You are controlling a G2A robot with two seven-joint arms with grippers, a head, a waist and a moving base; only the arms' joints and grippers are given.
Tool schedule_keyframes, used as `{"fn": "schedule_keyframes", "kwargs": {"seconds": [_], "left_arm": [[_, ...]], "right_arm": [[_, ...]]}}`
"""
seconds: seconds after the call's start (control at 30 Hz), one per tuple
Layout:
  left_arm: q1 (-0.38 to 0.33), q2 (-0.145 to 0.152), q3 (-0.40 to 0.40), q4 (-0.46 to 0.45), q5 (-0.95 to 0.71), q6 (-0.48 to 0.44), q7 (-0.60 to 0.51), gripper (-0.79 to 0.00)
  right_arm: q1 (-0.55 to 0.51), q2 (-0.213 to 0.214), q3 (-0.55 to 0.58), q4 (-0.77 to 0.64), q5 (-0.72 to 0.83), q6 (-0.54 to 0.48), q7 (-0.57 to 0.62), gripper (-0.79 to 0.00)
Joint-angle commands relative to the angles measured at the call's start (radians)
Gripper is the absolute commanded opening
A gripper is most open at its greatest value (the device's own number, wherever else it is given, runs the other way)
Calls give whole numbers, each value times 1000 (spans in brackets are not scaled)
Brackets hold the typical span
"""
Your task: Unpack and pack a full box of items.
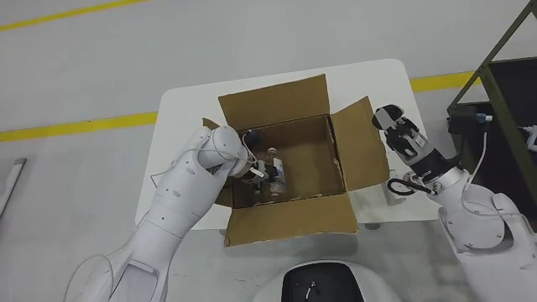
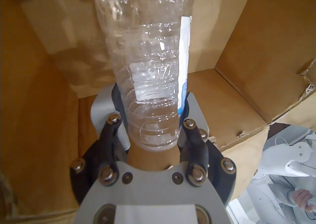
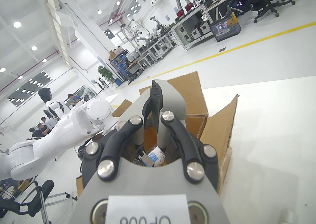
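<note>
Holding: the left gripper (image 2: 153, 105) is opening to let go of a clear plastic bottle (image 2: 145, 62), one finger (image 2: 116, 111) on either side of its lower body.
Left arm pose: it goes over the left wall of the cardboard box (image 1: 273, 101), with the wrist bent down so the left gripper (image 1: 254, 171) sits inside, low in the left half.
Right arm pose: it is outside the box, with the right gripper (image 1: 393, 126) above the white table (image 1: 369, 80), just beside the box's right flap.
Right gripper state: the fingers (image 3: 172, 101) are drawn together with nothing between them.
Box: it is open, with all four flaps folded out, and stands on the table (image 3: 271, 111). The right half of its floor is bare cardboard.
Box contents: the bottle (image 1: 275, 173) is in the left half. Small bits next to it are too small to identify.
Bottle details: ribbed and see-through, with a white label edged in blue down one side. It looks empty.
Bottle vs gripper: the end nearer the wrist sits between the fingers. The rest extends straight out past the fingertips, with the domed far end towards a box wall (image 2: 246, 37). Whether the bottle touches the box floor cannot be told.
Box vs right gripper: from the right wrist, the box's flap (image 3: 217, 121) is just beyond the fingertips.
</note>
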Motion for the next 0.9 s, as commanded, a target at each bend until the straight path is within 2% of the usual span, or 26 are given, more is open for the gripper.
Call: {"fn": "schedule_keyframes", "kwargs": {"seconds": [0.0, 0.27, 0.43, 0.63, 0.73, 0.87], "left_arm": [[-4, -1, 4, -4, 1, 0, 0, 0], [8, 2, -28, -6, -48, -53, 16, 0], [21, 22, -82, -67, -58, -139, 32, 0], [75, 73, -199, -269, 10, -178, 36, 0], [139, 102, -296, -388, -16, -247, 44, 0], [222, 139, -406, -537, 61, -285, 62, 0]], "right_arm": [[0, 1, 1, 3, -1, 0, 0, -785], [-1, 3, 15, 4, 12, 7, -4, -785], [-6, 6, 43, -13, 44, 14, 4, -785], [-15, 10, 70, -16, 45, 18, 12, -785], [-15, 11, 70, -16, 46, 19, 14, -785], [-17, 11, 61, -23, 41, 24, 14, -785]]}}
